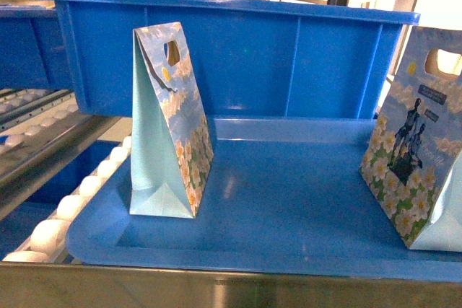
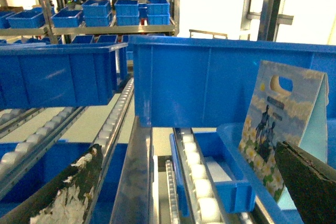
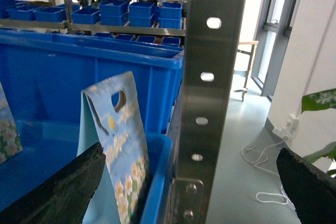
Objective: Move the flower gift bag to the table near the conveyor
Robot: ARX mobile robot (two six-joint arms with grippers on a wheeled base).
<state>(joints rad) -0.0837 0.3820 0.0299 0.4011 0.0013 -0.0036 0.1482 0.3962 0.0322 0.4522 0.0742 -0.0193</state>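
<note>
At the centre of the head view, a blue tray point(image 1: 289, 200) sits on the conveyor point(image 1: 58, 210), holding two flower gift bags: one upright at left-centre point(image 1: 170, 124), a second point(image 1: 419, 156) at the right edge, well apart. A large blue bin point(image 1: 289, 55) stands behind the tray. No arm appears here, and the table is not in view.

In the left wrist view, the left gripper point(image 2: 189, 187) stands wide open, its worn fingers point(image 2: 68, 187) at the lower corners, grasping nothing. A bag shows at lower right, roller lanes below.

In the right wrist view, the right gripper point(image 3: 194, 192) is likewise spread, empty. A bag leans at lower left beside a steel post point(image 3: 210, 93).
</note>
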